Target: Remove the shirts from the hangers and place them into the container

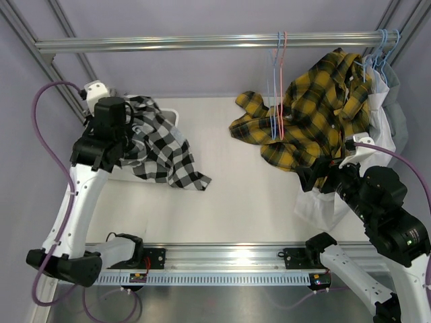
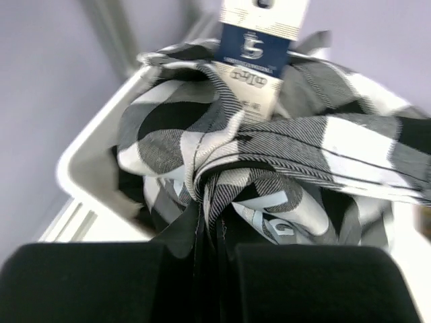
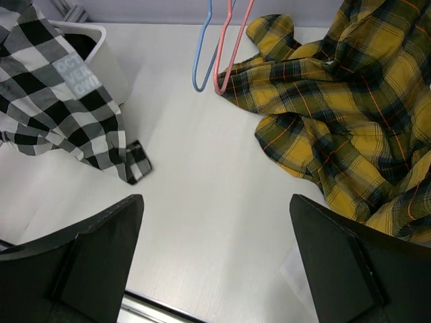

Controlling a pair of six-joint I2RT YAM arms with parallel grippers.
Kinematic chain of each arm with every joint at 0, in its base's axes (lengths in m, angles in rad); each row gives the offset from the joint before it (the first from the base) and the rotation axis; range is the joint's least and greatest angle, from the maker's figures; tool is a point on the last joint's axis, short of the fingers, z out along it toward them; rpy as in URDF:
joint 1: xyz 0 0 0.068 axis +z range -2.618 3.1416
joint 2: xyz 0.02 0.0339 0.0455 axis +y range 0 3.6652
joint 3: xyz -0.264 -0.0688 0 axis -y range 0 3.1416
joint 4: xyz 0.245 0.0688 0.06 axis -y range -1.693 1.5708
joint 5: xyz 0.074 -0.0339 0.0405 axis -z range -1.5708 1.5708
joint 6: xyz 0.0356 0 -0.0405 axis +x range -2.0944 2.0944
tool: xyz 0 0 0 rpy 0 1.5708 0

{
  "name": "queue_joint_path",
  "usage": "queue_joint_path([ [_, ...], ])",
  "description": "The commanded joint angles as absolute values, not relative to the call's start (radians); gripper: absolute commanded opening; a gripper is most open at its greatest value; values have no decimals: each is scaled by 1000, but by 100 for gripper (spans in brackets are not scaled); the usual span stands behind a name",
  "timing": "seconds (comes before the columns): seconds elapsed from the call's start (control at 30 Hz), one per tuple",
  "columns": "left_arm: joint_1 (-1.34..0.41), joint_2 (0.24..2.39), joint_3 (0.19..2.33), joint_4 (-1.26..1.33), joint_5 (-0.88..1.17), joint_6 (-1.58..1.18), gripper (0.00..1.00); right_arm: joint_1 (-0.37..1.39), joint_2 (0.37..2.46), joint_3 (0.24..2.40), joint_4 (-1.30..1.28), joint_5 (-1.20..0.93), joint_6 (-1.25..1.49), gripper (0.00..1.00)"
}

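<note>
left tool [image 2: 214, 269] pinches soft black-and-white checked cloth shirt [image 2: 283, 155] | limp, light, spills over white plastic tub [image 2: 84, 168] | you should hold bunched folds | right tool [image 3: 215, 262] gapes empty

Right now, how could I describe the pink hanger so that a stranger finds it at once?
Find the metal rail across the back of the table. Right of its middle, beside the yellow-and-black plaid shirt, a few empty wire hangers hang close together. The pink hanger is the only pink one; its neighbours there are light blue.
</note>
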State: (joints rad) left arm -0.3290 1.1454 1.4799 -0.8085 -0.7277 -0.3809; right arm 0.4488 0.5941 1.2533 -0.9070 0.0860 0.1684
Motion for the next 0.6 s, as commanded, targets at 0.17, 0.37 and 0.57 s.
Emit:
queue_joint_path([
  [0.17,70,1366,1374,-743,-428,-433,0,443,595,1263,-890,64,158,99],
  [0.37,89,1615,1422,-675,-339,-403,2,445,600,1238,-903,46,175,99],
  [0.57,92,1738,1387,-683,-308,-407,8,445,594,1215,-908,40,184,100],
])
